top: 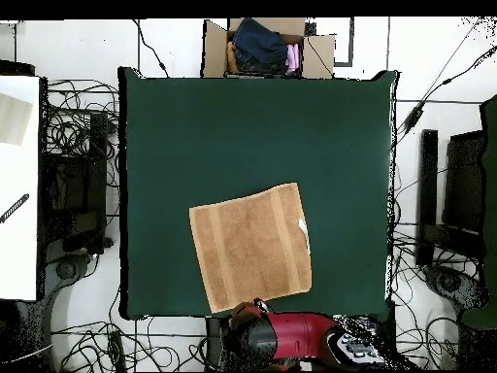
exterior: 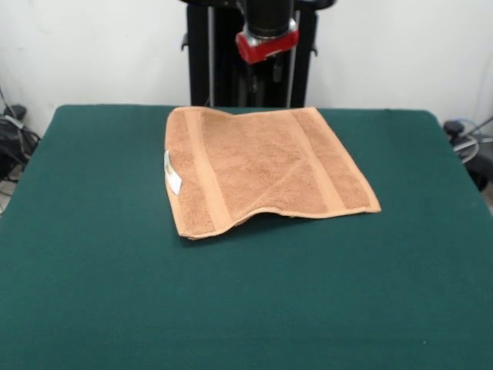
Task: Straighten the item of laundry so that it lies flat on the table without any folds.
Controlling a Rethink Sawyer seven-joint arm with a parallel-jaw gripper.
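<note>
The tan towel (exterior: pixel 266 169) lay spread on the green desk (exterior: pixel 92 270), in the upper middle of the front view and the lower middle of the overhead view (top: pixel 251 247). Its woven bands ran from the top edge toward the bottom, slightly slanted, and its white label (exterior: pixel 172 173) faced left. The lower edge humped up in a ripple. The hand (exterior: pixel 266 73) hung retracted at the top edge; its opening couldn't be told.
</note>
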